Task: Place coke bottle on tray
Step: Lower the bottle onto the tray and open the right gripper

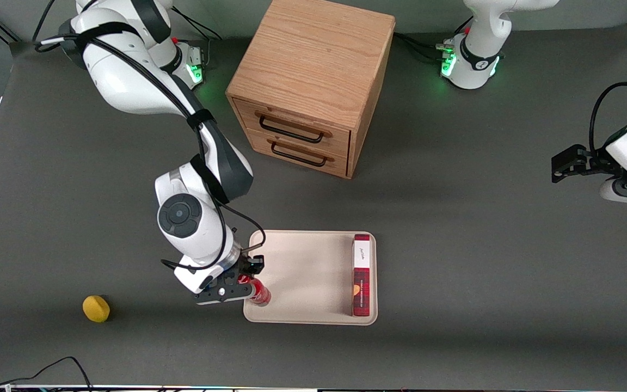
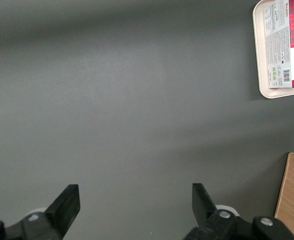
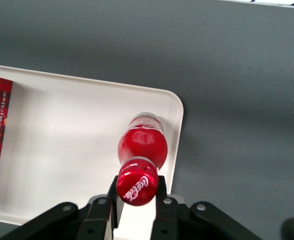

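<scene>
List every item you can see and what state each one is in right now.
coke bottle: upright over the tray's edge, gripped at the neck.
gripper: shut on the bottle.
tray: holds the plaid box.
plaid box: standing on its long narrow side along one tray edge.
drawer cabinet: both drawers closed.
yellow round object: resting on the table.

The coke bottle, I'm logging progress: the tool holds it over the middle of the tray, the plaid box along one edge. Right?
Not quite. The tool does hold the coke bottle, but by the tray's rim at the corner toward the working arm's end, not the middle; the right wrist view shows it. The plaid box does stand along one edge.
</scene>
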